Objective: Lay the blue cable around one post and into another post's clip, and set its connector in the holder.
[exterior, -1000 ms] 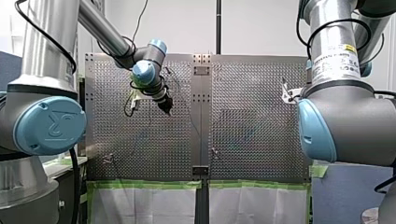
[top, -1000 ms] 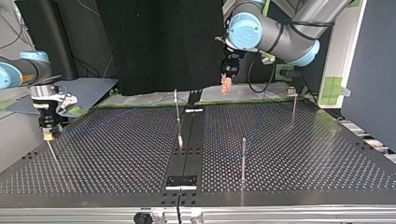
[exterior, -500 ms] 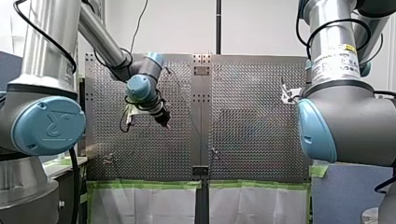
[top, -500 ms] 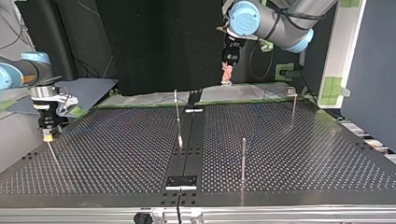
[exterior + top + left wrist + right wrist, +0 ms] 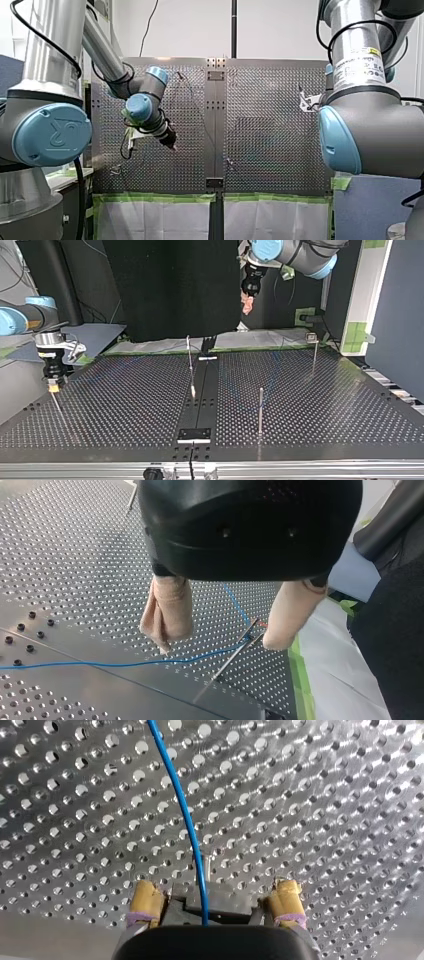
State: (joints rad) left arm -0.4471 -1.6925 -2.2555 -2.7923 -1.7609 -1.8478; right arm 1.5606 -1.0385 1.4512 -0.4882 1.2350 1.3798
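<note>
Lifted higher off the table (image 5: pixel 325 405), the left pincer (image 5: pixel 247 304) hung released; the right pincer (image 5: pixel 214 895) straddled the blue cable (image 5: pixel 185 815) at a post's clip (image 5: pixel 220 904), whether gripping or not could not be told. If unheld, the cable might spring loose.

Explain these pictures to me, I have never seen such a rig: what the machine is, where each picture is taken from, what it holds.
These are two robot arms at a perforated table. The front view looks from behind them; the top view faces them from across the table, so sides swap. The other two come from cameras on the wrists. Thin posts stand on the table, and a blue cable runs across it. My left gripper hangs open, holding nothing. My right gripper sits at a grey piece where the cable ends; whether it grips that, I cannot tell.
</note>
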